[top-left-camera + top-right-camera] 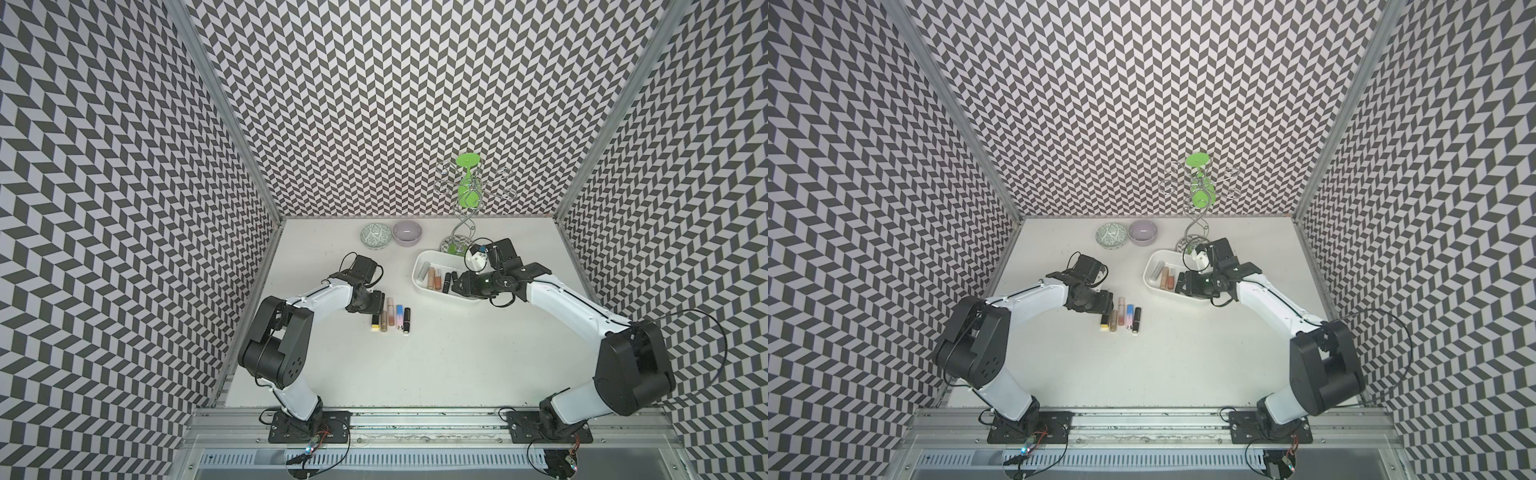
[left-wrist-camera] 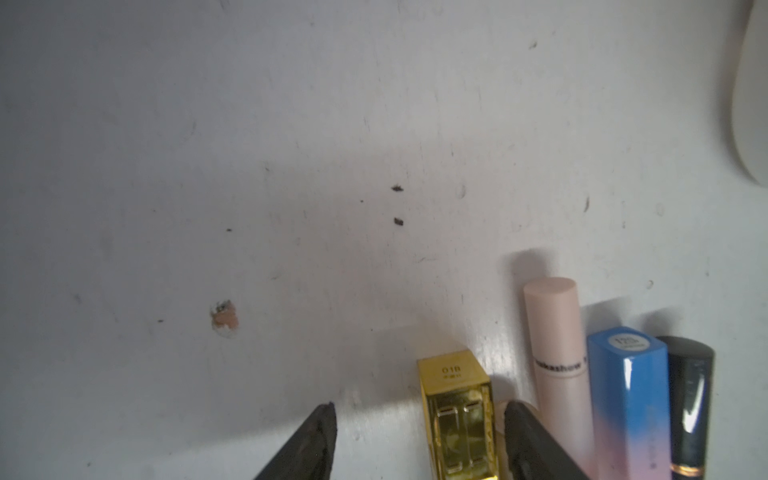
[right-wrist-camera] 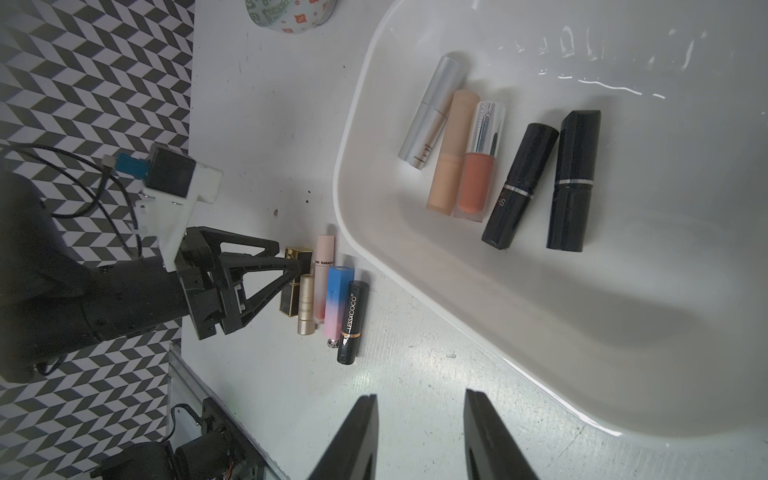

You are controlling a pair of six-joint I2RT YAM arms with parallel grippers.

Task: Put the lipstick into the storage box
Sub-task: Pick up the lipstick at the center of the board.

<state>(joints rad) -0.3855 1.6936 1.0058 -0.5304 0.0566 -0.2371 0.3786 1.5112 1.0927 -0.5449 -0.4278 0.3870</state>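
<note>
Left tool (image 2: 420, 405), jaws apart, straddles the gold lipstick (image 2: 457, 415), probably light, stiff, slick: pinch its flat sides; right tool (image 3: 420, 397) gapes empty

A green-patterned bowl (image 1: 375, 237) and a lilac bowl (image 1: 407, 232) sit side by side on the white table (image 1: 457, 365), near its far edge. Nearer the far right corner stands a twisted wire stand (image 1: 454, 242). A green glass (image 1: 468, 189) hangs upside down on it.
</note>
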